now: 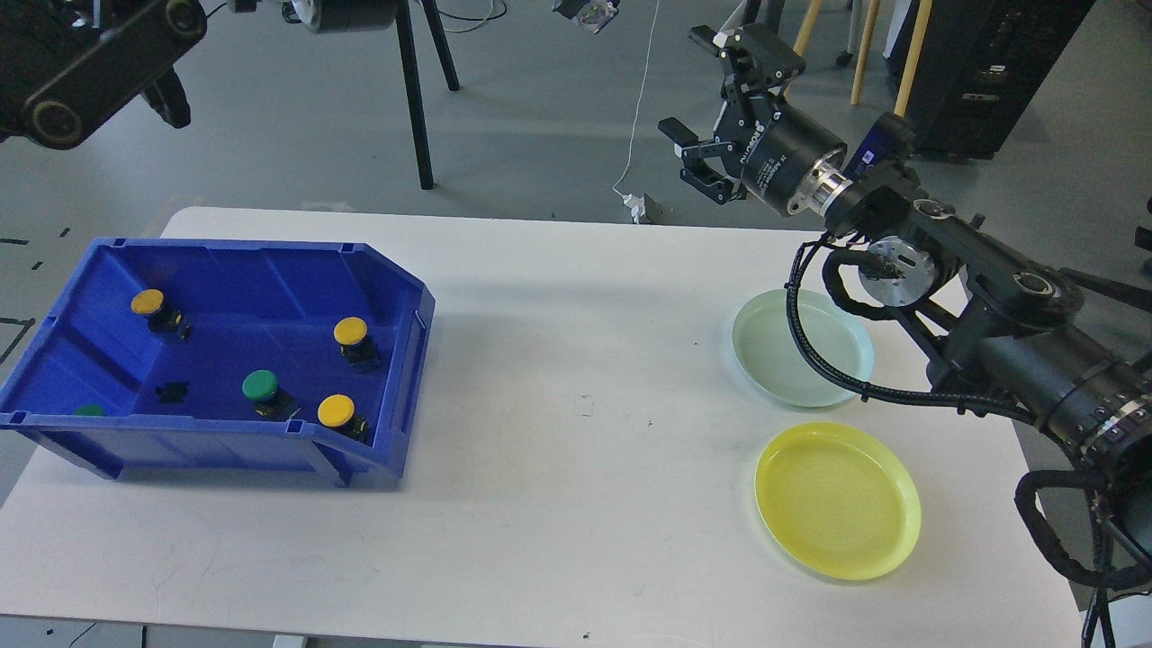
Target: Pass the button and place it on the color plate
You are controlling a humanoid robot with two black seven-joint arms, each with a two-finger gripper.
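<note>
Head view: five buttons (349,331) sit in blue bin (396,297), far left; one more held by left gripper at top edge. Green plate (765,346) and yellow plate (837,499), right, both bare. Right gripper (711,108) raised, fingers spread, holding nothing. Left gripper's fingers unclear. Nothing passed yet

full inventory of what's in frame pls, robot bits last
bin: 1, blue, left on table
yellow buttons: 3, inside bin
green buttons: 2, inside bin; one half hidden at the near left wall
other button: 1, at top edge, held by left gripper
plates: 2, right on table; pale green plate farther, yellow plate nearer, both bare
table: 1, white
right gripper: open, holding nothing, raised beyond the table's far edge
left arm: top left corner, gripper not visible
</note>
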